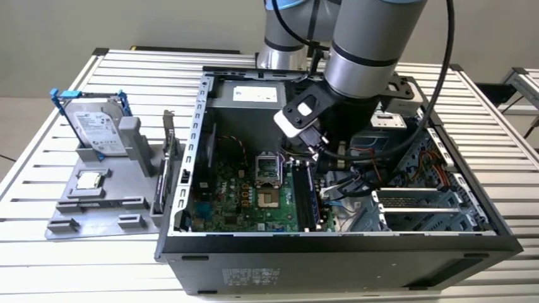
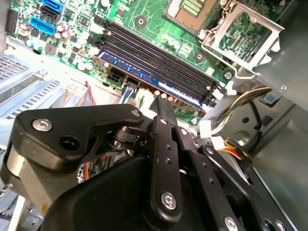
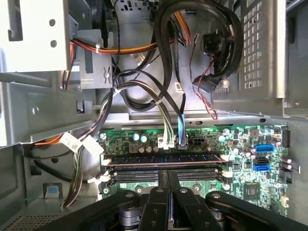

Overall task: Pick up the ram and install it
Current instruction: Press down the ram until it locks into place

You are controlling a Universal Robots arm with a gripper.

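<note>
From where I stand the slim, dark, chip-studded ram stick lies along a slot on the green motherboard inside the open grey metal computer case, standing on the slatted tabletop. The black end effector hovers just above it, fingers pressed together, gripping nothing. It looks light, stiff and fragile, best held by its long bare edges, not the chips

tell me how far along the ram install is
Placing looks done: the ram now sits along a motherboard slot inside the open case. In hand: the gripper, fingers together, is right above the stick. Whether it is fully latched cannot be told.
</note>
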